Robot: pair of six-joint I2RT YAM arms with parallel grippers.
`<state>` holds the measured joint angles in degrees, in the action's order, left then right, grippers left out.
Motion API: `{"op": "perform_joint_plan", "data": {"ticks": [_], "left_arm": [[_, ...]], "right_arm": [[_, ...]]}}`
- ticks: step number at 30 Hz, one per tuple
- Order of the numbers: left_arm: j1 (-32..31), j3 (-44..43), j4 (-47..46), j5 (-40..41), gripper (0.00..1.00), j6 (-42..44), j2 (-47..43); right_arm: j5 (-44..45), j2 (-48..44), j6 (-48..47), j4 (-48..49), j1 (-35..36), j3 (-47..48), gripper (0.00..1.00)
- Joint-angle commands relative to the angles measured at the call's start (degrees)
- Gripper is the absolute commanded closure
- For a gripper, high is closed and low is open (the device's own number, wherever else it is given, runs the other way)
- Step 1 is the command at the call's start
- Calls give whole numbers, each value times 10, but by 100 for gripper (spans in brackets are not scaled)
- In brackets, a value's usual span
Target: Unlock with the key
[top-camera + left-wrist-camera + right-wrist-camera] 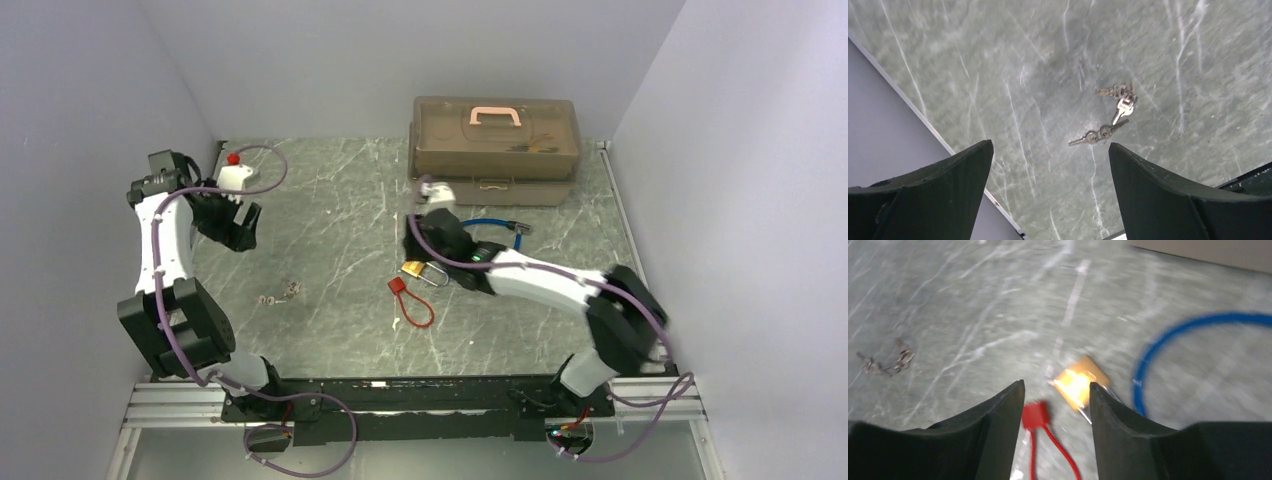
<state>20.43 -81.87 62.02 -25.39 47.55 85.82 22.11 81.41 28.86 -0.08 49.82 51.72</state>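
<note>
Black fingers [948,185] of the left tool [1049,145] fill the bottom of its wrist view, spread wide with nothing between them. Ahead of that open gap, a little toward the right-hand finger, a bunch of small metal keys [1113,112] lies loose on the grey marbled table [998,60], touching neither finger. Any stamping on the keys is too small to read.

On the other side, the right tool [1057,385] also stands open and empty, its fingers parted more narrowly. Just beyond its tips lies a brass padlock [1079,382], nearer the right-hand finger, its face glaring and blurred so no brand can be made out. A red cable seal [1035,415] shows in the gap, its square tag next to the left-hand finger. A blue cable loop [1158,345] curves past the padlock on the right.

Seen from above, a translucent brown tackle box [495,150] with a pink handle [496,115] sits beyond the right tool, and the keys are well apart from the padlock
</note>
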Motion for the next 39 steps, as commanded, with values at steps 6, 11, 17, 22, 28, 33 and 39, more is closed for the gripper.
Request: {"op": "perform_joint_plan", "data": {"ticks": [6,11,17,22,28,33,39], "left_arm": [[30,164,-95,159,21,100,29],[1,183,-128,185,27,116,73],[-61,242,-205,242,34,126,82],[-97,254,-212,224,36,117,75],[-140,258,-212,219,47,98,91],[-171,272,-219,220,52,90,104],[-221,299,-216,205,53,80,76]], "right_arm": [[-199,199,-80,152,29,171,40],[-203,167,-92,231,28,113,38],[-175,109,-95,237,27,62,38],[-153,48,-80,241,19,2,38],[-116,-37,-52,226,5,-58,41],[-88,-96,-38,200,-3,-100,45],[-71,-153,-27,171,-21,-134,45]]}}
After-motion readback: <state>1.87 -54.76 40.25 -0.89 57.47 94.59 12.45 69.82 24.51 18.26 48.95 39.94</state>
